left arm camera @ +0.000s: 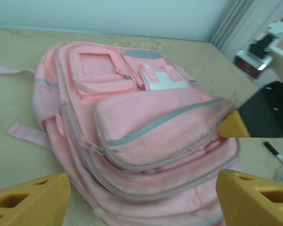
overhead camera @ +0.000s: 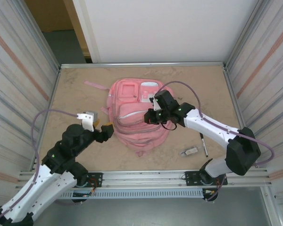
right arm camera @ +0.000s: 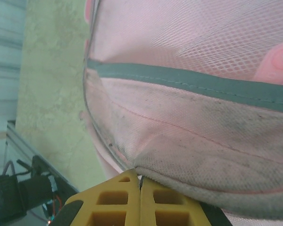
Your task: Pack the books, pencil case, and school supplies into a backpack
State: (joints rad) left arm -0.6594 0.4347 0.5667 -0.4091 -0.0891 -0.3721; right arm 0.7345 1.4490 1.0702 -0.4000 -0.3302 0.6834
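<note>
On the beige table (overhead camera: 75, 89) the pink backpack (overhead camera: 132, 127) lies central, and 2 supplies, the pen (overhead camera: 203, 143) and the clear item (overhead camera: 189, 151), wait unpacked at its 4 o'clock. The left gripper (overhead camera: 107, 130) stands released at its 8 o'clock, while the right gripper (overhead camera: 153, 117) is clenched against a pocket edge at 3 o'clock.

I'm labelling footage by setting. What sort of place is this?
Probably a lab robot cell, not a classroom: left arm and right arm bolted to a metal rail, ribbed panel walls boxing in the table holding a backpack.
</note>
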